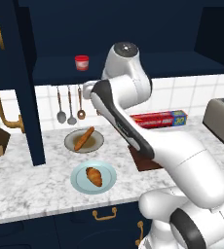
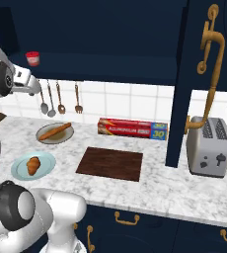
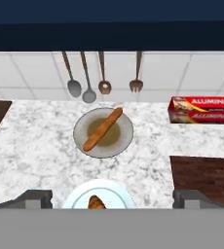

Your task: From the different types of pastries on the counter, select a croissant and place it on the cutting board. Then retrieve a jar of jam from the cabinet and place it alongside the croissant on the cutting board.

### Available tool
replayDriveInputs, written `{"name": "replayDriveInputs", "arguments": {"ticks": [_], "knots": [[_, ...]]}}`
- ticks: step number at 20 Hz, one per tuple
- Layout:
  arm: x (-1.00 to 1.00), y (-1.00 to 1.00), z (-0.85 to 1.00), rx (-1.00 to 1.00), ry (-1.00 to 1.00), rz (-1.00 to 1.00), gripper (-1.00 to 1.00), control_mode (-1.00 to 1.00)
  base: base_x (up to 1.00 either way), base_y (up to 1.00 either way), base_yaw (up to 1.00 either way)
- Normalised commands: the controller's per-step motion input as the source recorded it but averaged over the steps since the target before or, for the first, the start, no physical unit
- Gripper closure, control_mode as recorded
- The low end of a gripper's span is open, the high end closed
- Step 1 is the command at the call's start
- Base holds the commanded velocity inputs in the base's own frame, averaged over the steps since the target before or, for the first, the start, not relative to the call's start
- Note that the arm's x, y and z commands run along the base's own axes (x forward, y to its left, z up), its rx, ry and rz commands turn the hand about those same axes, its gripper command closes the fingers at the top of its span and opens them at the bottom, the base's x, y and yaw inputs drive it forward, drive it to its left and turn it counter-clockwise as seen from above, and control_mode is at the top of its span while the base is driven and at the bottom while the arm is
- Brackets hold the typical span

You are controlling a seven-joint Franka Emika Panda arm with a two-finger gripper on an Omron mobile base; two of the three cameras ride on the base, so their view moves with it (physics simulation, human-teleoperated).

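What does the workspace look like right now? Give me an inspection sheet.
Surface: white-grey marbled counter, level.
Job's things: croissant lies on the light blue plate; cutting board bare; jar of jam upright on the cabinet shelf, cabinet doors open.
Clutter: baguette stick on the grey-beige plate; red foil box behind the board; toaster right of the open cabinet door.
Grippers: gripper open, holding nothing, fingers apart above the blue plate.
Cables: nothing seen.
Surroundings: utensils hang on the tiled wall; navy drawers with brass handles.
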Motion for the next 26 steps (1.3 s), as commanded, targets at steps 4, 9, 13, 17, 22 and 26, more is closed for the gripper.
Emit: {"name": "replayDriveInputs", "arguments": {"ticks": [4,9,13,17,22,26], "knots": [[0.11,0.13,0.16,0.00,-0.16,0.00,-1.00,-1.00,0.00,0.00,0.00],[0.55,0.04,0.14,0.05,-0.13,0.02,-1.00,-1.00,0.00,0.00,0.00],[0.23,0.29,0.63,0.06,-0.08,0.00,-1.00,-1.00,0.00,0.00,0.00],[0.11,0.29,0.69,0.00,-0.04,0.00,-1.00,-1.00,0.00,0.00,0.00],[0.48,0.00,0.30,0.00,0.00,0.01,-1.00,-1.00,0.00,0.00,0.00],[0.37,0.01,0.11,0.00,-0.01,0.02,-1.00,-1.00,0.00,0.00,0.00]]}}
